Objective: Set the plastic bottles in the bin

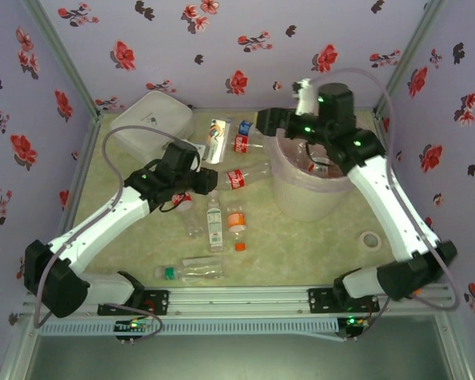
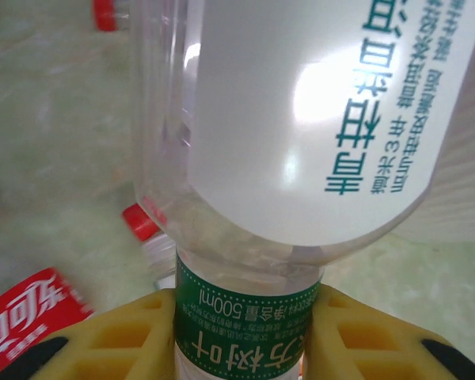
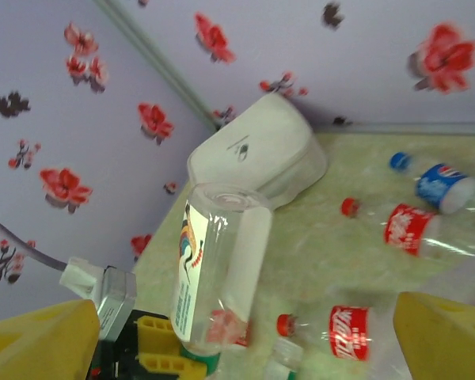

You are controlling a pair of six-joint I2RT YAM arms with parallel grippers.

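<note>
While left claw clamps green-labelled bottle by one end only, right claw spread empty, bottle may pivot loose short of bin.

Bottle between left jaws: clear glossy plastic, slick white label. Jaws matt yellow plastic. Desk beneath smooth, faintly shiny.
</note>
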